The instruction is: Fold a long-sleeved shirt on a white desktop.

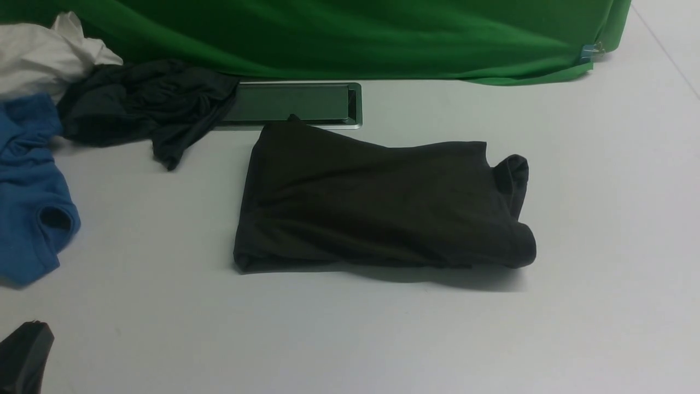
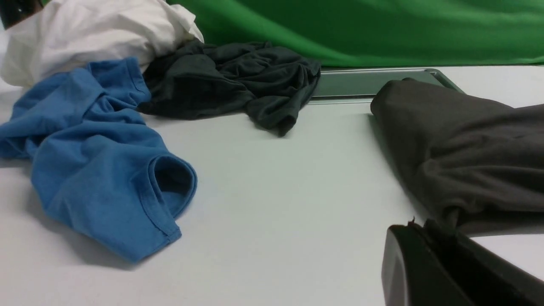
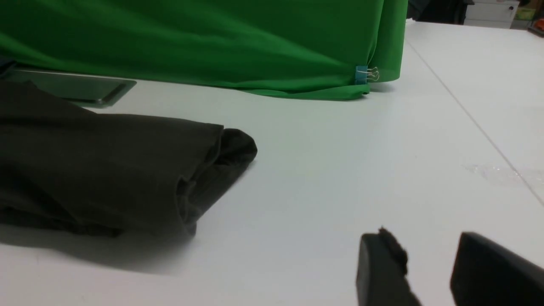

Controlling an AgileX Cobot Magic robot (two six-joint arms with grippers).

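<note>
Green cloth (image 1: 350,38) hangs across the top of the front view, pinned at its lower right corner by one blue clip (image 1: 587,52). Below it spreads the white worktop (image 1: 601,246), with one grey metal cable slot (image 1: 295,104) set into it at upper centre.

Four garments lie on the worktop. One long-sleeved shirt (image 1: 377,202), very dark and folded into a rough rectangle, sits in the middle of the frame, its far left corner overlapping the slot's near edge and a bunched bit of fabric poking up at its right end. Three others cluster at the upper left: one crumpled dark grey garment (image 1: 142,104) that covers the slot's left end, one white garment (image 1: 38,54) behind it, and one blue garment (image 1: 30,191) along the left edge.

Two grippers show. The left gripper (image 2: 418,255) is raised above the worktop at the front view's lower left, jaws clenched with nothing between them. The right gripper (image 3: 429,272), seen in the right wrist view, has jaws parted and empty, clear of the shirt.
</note>
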